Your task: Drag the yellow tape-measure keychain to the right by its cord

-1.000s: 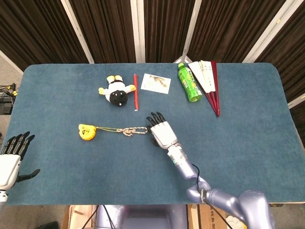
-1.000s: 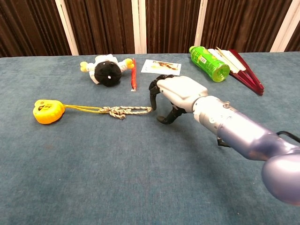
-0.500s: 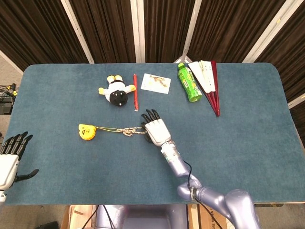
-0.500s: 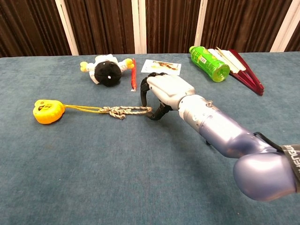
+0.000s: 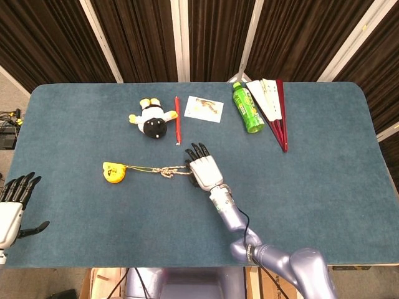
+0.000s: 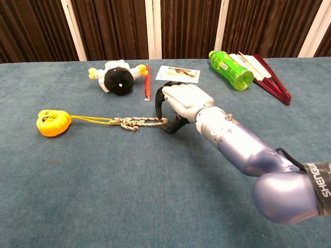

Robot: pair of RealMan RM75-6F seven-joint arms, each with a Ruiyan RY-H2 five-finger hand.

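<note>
The yellow tape-measure keychain (image 5: pixel 113 172) lies on the blue worktop (image 5: pixel 324 168), left of centre. Its cord (image 5: pixel 163 169) runs to the right from the keychain: first a thin yellow loop, then a knotted, braided section ending at the right hand.

The right hand (image 5: pixel 204 170) is positioned palm down over the right end of the cord. In the chest view, its dark fingers (image 6: pixel 159 103) are curled downward with the tips on or just above the worktop, and the end of the cord (image 6: pixel 139 122) passes into the space between fingers and thumb. The pictures do not show whether the fingers are actually pinching the cord or only surrounding it. The forearm extends from the hand toward the near right edge of the worktop.

The left hand (image 5: pixel 14 208) is at the far left edge of the head view, over the worktop's left edge, well apart from the keychain. Its fingers are extended and spread, and it holds nothing.

Along the far side of the worktop lie a plush toy (image 5: pixel 151 118), a red pen (image 5: pixel 177 120), a printed card (image 5: pixel 204 108), a green bottle (image 5: pixel 247 108) on its side and a folded fan (image 5: pixel 273 107).
</note>
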